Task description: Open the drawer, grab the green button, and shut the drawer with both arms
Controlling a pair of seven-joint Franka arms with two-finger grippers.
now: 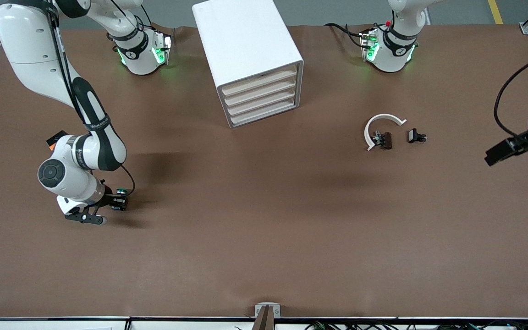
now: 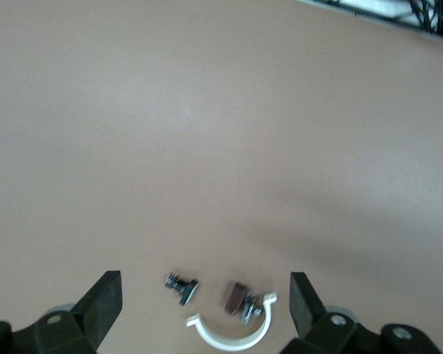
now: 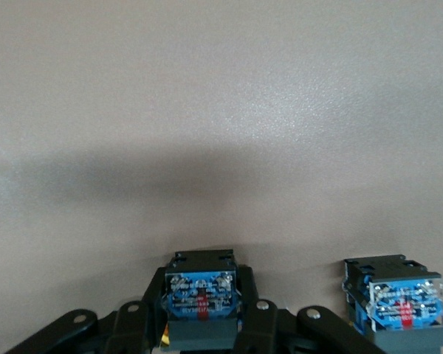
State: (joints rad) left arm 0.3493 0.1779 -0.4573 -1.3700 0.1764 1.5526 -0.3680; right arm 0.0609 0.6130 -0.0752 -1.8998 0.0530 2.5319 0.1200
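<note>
The white cabinet (image 1: 245, 46) stands at the back middle with all four cream-fronted drawers (image 1: 260, 98) shut. My right gripper (image 1: 116, 201) is low at the table toward the right arm's end. It is shut on a button with a dark blue-black body (image 3: 201, 291), which has a green glint at the fingertips in the front view (image 1: 121, 192). Its cap is hidden in the right wrist view. My left gripper (image 1: 493, 158) is open and empty, high over the table at the left arm's end (image 2: 204, 295).
A second alike button (image 3: 395, 302) sits on the table beside the held one. A white curved piece (image 1: 381, 126), a small brown part (image 1: 385, 140) and a small black part (image 1: 415, 136) lie toward the left arm's end. An orange thing (image 1: 50, 145) shows by the right arm.
</note>
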